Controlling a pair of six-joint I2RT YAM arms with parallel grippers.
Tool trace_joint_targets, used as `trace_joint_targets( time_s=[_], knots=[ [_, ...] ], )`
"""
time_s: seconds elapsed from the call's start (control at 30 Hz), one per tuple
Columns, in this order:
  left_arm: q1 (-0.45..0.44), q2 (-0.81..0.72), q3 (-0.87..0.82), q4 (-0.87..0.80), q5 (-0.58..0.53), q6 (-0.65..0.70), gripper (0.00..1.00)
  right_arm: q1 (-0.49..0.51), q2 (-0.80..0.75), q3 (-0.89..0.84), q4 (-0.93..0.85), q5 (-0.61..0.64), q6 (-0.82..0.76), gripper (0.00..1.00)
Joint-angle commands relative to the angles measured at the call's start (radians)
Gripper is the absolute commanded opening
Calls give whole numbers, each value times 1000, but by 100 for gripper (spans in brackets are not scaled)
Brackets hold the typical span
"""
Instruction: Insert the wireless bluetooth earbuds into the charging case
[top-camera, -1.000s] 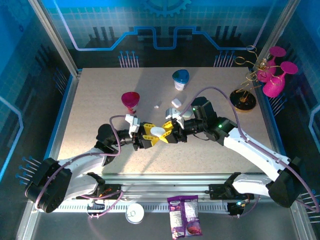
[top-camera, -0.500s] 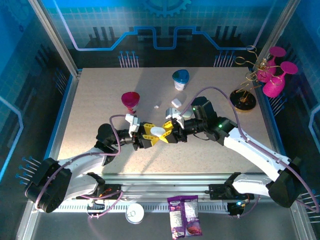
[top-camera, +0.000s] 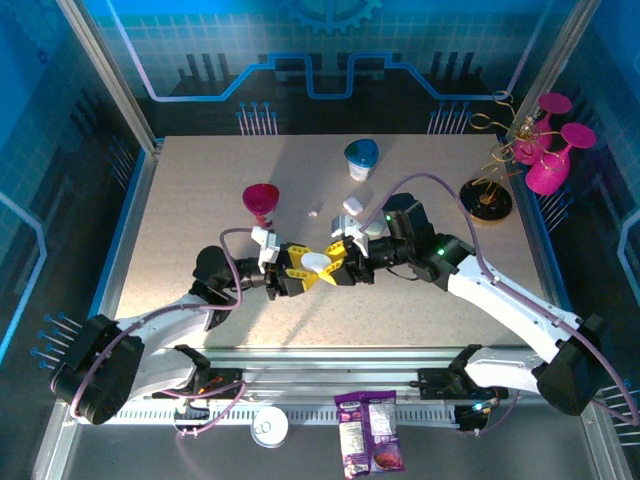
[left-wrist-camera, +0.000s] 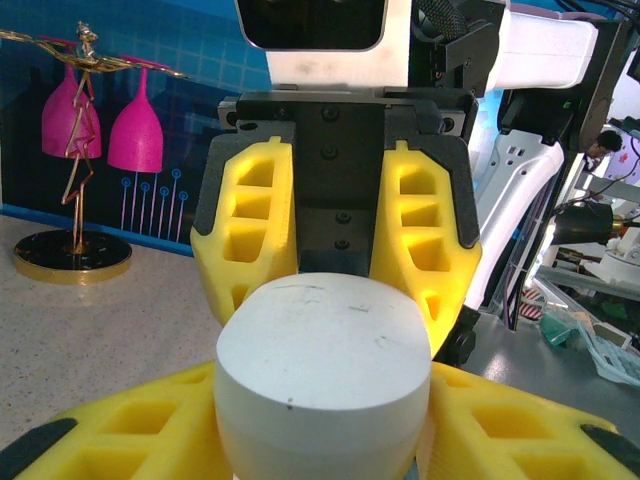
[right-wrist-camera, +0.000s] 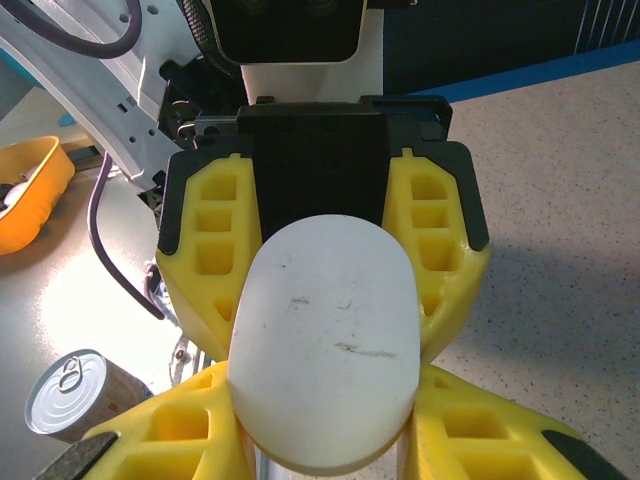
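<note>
Only one end clamped on the white pebble-shaped plastic case (top-camera: 317, 263): left gripper (top-camera: 302, 270) sits part open around it from its left, right gripper (top-camera: 342, 257) grips it from its right. Tiny white plastic earbud (top-camera: 313, 212) lies loose on the bench (top-camera: 200, 210), beyond the case's far side.

You're in a robot lab cell: a speckled worktop (top-camera: 190, 200) fenced by aluminium framing (top-camera: 108, 75) and blue circuit-print panels (top-camera: 420, 50), with two robot arms (top-camera: 510, 300) bolted at its near edge.
</note>
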Motion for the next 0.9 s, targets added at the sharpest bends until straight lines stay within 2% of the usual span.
trace_joint_targets(
  time_s=[0.0, 0.4, 0.6, 0.73, 0.87],
  knots=[
    [-3, 13, 45, -3, -8, -18, 47, 17, -17, -9, 39, 7, -7, 23],
    [-3, 25, 45, 13, -14, -36, 48, 12, -31, -26, 52, 22, 1, 23],
    [-3, 19, 39, 17, -14, -32, 57, 3, -38, -38, 75, 4, 23, 23],
    [-3, 16, 39, 19, -12, -33, 57, 3, -37, -41, 73, 1, 24, 22],
    [-2, 17, 42, 19, -9, -37, 53, 3, -35, -42, 70, 4, 26, 22]
  ],
)
